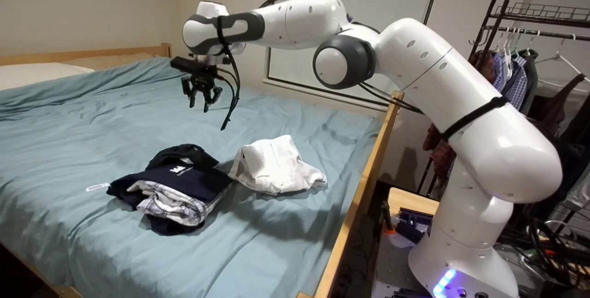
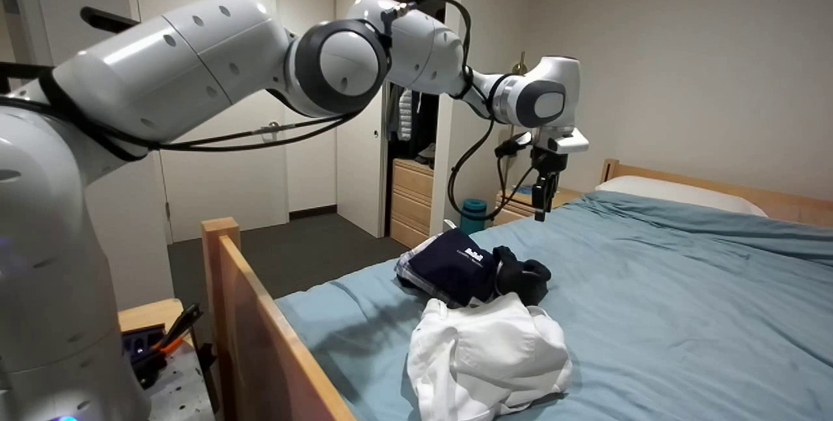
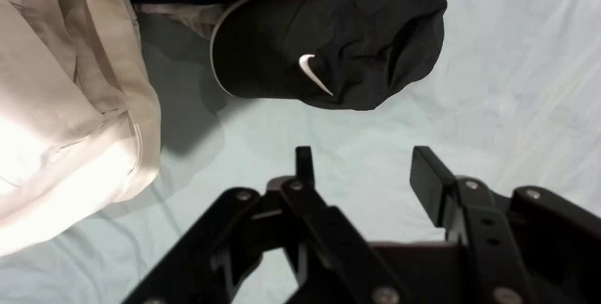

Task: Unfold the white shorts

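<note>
Near the railed edge of the bed (image 1: 258, 261) | white shorts (image 1: 276, 164) bunched, probably for easy reach | tool (image 3: 364, 177) aloft, jaws well apart, holding nothing, presumably choosing a grip

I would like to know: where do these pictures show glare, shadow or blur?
Wrist view: the lower part of the white shorts is washed out, a dark shadow lies on the bed between them and the black cap, and the nearest parts of the gripper look blurred; both exterior views: highlights shine on the white arm, and soft shadows fall on the bed.
</note>
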